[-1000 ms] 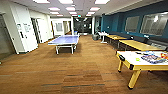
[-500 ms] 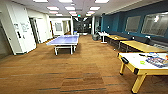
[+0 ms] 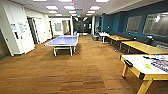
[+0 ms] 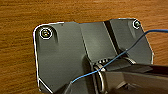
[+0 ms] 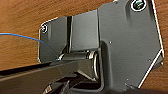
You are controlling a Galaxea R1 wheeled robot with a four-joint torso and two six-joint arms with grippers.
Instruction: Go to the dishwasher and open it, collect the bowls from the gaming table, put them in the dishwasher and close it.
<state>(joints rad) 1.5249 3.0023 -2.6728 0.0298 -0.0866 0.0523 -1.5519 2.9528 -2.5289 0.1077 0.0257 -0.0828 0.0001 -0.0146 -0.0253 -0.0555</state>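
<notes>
A wide room with brown carpet (image 3: 82,72) was seen ahead.
A white-topped table (image 3: 147,65) with yellow legs was seen at lower right, a blue ping-pong table (image 3: 63,40) at centre left; neither gripper's finger state could be told.

The gaming table (image 3: 136,62) (glossy white top, yellow legs) stands close on the right, upright.

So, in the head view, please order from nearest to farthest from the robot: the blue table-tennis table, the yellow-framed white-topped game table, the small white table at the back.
1. Yellow-framed white-topped game table, lower right.
2. Blue table-tennis table, left of centre.
3. Small white table, far back, right.
</notes>
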